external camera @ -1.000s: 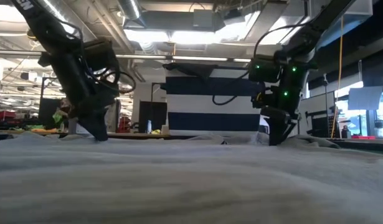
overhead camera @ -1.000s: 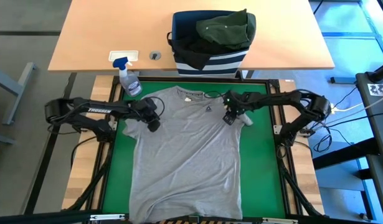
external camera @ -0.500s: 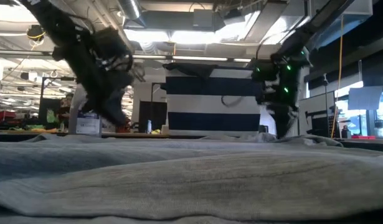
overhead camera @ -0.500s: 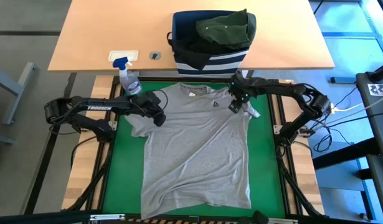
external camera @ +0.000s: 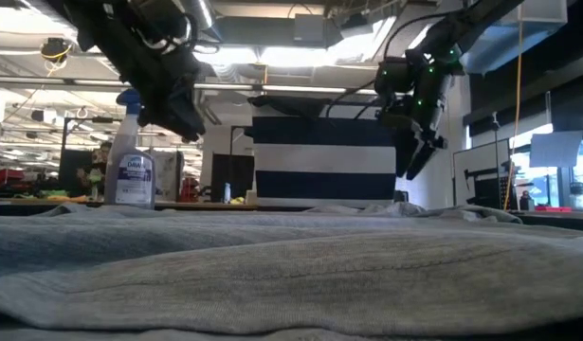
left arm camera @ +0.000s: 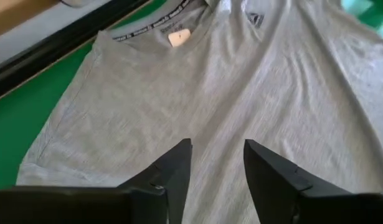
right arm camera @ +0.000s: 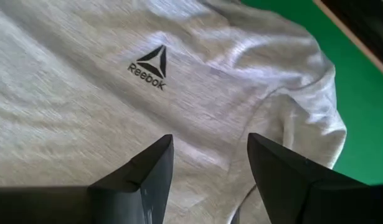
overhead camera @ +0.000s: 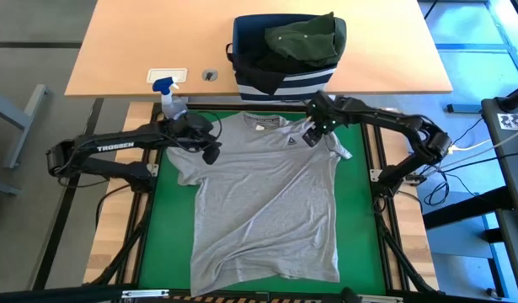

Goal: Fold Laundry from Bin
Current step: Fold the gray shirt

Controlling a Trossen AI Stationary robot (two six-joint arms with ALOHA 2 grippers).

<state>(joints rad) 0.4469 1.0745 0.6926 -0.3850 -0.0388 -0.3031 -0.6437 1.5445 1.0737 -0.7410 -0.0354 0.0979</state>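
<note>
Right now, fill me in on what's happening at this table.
A light grey cotton T-shirt lies spread flat on the green mat. The left gripper and right gripper both hover open above its shoulders, holding nothing. Behind, the navy fabric bin with white stripes holds a dark olive garment. A clear spray bottle with a blue nozzle stands on the mat's back left corner.

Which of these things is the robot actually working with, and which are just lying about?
Part of the job:
- grey T-shirt, spread flat on the green mat
- striped bin
- dark green garment in the bin
- left gripper and right gripper, both open

Just lying about:
- spray bottle
</note>
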